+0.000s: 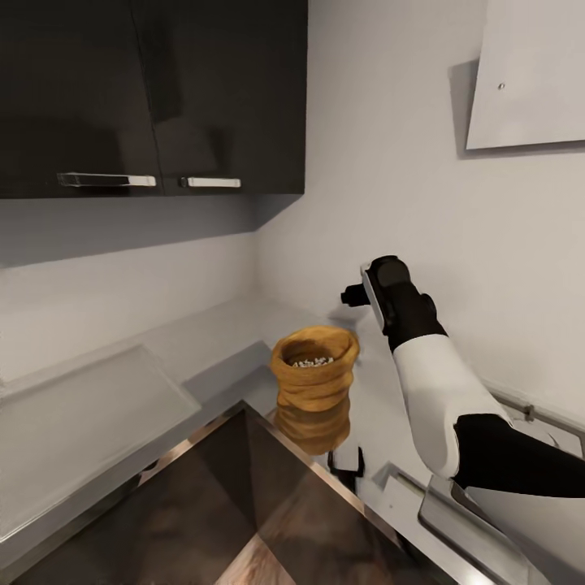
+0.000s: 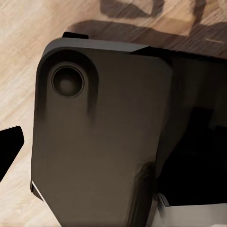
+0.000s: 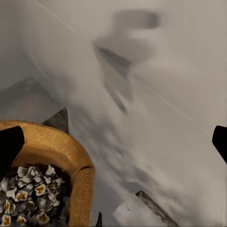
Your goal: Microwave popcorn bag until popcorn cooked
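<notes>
Beside the popcorn bag, on its wall side, we have our right gripper raised about level with the rolled rim. Bag stands upright on the pale counter in the corner, long axis vertical, mouth open to the top. Whitish popcorn visible inside; the right wrist view shows the pieces heaped below the rim, kernels already looking popped. Same view: two dark fingertips at opposite edges of the frame, wide apart, so we read the right jaws as released and empty. One fingertip sits at the bag's rim; contact uncertain.

Left gripper: the left wrist view gives a dark housing close to the lens over wood flooring; we cannot tell whether those jaws are released or clenched.

Judgement: right arm is much the nearer. Bag lies just beside and slightly below its jaws, toward the robot. Microwave not sighted.
</notes>
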{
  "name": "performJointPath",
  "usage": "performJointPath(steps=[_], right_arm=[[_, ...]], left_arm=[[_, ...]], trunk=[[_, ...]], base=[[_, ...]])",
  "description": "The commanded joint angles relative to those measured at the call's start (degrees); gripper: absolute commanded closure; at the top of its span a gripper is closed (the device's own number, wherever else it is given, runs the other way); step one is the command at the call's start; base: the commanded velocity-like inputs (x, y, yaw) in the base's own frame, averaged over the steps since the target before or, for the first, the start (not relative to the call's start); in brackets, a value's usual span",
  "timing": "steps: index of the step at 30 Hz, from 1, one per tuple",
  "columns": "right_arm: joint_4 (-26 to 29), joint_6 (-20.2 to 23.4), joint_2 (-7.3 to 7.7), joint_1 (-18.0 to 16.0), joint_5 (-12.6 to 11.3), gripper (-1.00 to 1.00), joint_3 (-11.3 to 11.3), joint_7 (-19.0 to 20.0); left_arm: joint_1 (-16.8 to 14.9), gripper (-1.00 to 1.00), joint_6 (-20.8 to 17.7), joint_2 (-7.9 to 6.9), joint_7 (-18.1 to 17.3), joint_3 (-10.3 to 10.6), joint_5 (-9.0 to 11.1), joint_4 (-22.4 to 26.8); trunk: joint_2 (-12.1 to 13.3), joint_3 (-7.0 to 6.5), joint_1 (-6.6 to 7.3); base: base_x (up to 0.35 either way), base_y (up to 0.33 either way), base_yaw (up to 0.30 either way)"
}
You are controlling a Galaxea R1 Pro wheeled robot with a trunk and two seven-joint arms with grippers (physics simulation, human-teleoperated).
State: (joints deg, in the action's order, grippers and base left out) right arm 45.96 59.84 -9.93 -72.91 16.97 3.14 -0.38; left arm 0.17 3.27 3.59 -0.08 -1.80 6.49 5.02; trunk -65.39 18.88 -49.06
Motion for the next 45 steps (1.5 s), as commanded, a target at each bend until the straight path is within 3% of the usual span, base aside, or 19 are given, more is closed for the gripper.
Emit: performJointPath(steps=[1, 11, 20, 28, 35, 45], right_arm=[[-0.24, 0.16, -0.07, -0.04, 0.07, -1.0, 0.19, -0.05], [-1.15, 0.16, -0.07, -0.04, 0.12, -1.0, 0.24, -0.17], [-8.49, 0.16, -0.07, -0.04, 0.75, -1.0, 0.2, -0.59], [-8.14, 0.16, 0.06, 1.26, 0.92, -1.0, 1.37, -0.01], [-8.55, 0.11, 0.24, 3.51, 0.85, -1.0, 0.89, -1.16], [-5.48, -2.93, 0.7, 5.95, 0.62, -1.0, 0.97, -0.86]], left_arm=[[0.03, -1.0, 0.07, 0.02, -0.01, -0.14, 0.45, 0.07], [0.0, -1.0, 0.07, 0.02, -0.01, -0.14, 0.45, 0.07], [0.0, -1.0, 0.07, 0.02, -0.01, -0.14, 0.45, 0.07], [0.01, -1.0, 0.07, 0.11, 0.26, -0.22, 0.65, 0.13], [0.02, -1.0, 0.07, 0.1, 0.26, -0.22, 0.71, 0.09], [0.04, -1.0, 0.07, 0.07, 0.26, -0.22, 0.71, 0.08]], trunk=[[-0.04, 0.06, 0.0], [-0.04, 0.06, 0.0], [-0.04, 0.06, 0.0], [-0.04, 0.06, 0.0], [-0.04, 0.06, 0.0], [-0.04, 0.06, 0.0]], base=[[0.0, 0.0, 0.213], [0.0, 0.0, 0.106], [0.0, 0.0, 0.001], [0.0, 0.0, 0.0], [0.0, 0.0, 0.0], [0.0, 0.0, 0.0]])
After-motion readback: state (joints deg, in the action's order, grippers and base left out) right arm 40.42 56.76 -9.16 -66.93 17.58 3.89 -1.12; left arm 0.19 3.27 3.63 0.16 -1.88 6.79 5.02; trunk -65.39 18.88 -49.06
